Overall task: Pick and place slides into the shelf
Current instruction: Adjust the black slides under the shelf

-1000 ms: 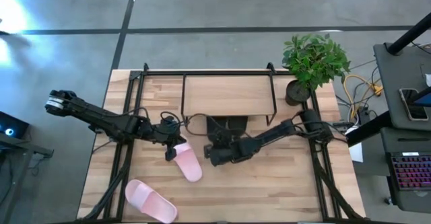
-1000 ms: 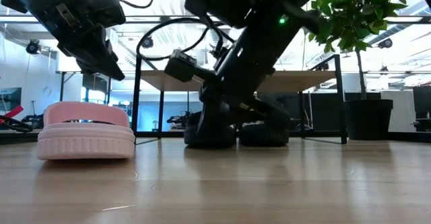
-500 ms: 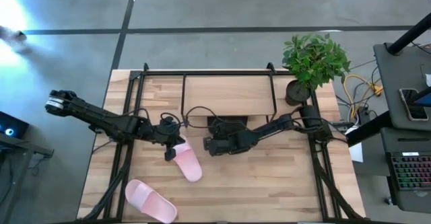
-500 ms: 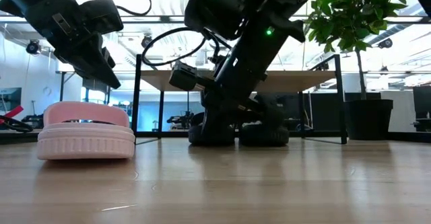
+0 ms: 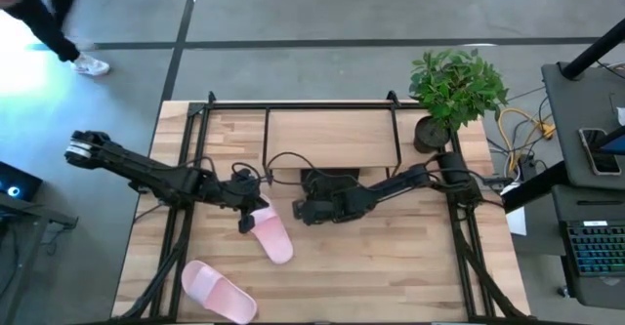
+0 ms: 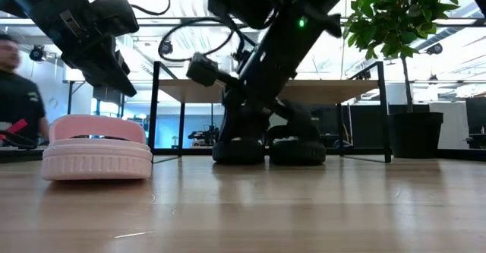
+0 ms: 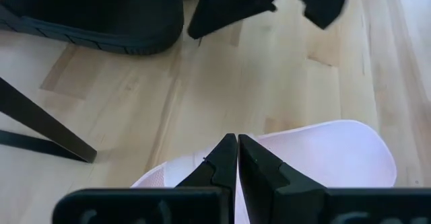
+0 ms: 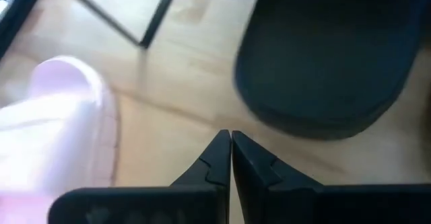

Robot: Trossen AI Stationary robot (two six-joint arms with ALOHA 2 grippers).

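The shelf [image 5: 332, 138] stands at the table's far middle, its wooden top board on a thin black frame. Two black slides [image 6: 240, 150] [image 6: 298, 148] rest on their soles on the tabletop beneath it, side by side. One pink slide [image 5: 274, 237] lies sole down in front of the shelf; the other pink slide [image 5: 217, 291] lies near the table's near edge. My left gripper [image 7: 237, 143] is shut and hovers over the first pink slide [image 7: 323, 153]. My right gripper [image 8: 230, 140] is shut, just short of a black slide [image 8: 330, 62], with bare wood between them.
A potted plant [image 5: 457, 89] stands at the table's far right corner, beside the shelf. A person [image 6: 14, 86] walks in the room beyond the table's left side. Bare tabletop [image 5: 410, 266] lies on the near right.
My right gripper has moved toward the table's far edge and a little left, closer to the black slides under the shelf. A person has come into view beyond the table's far left. The left black slide has moved a little farther back under the shelf; the other slides have kept their places.
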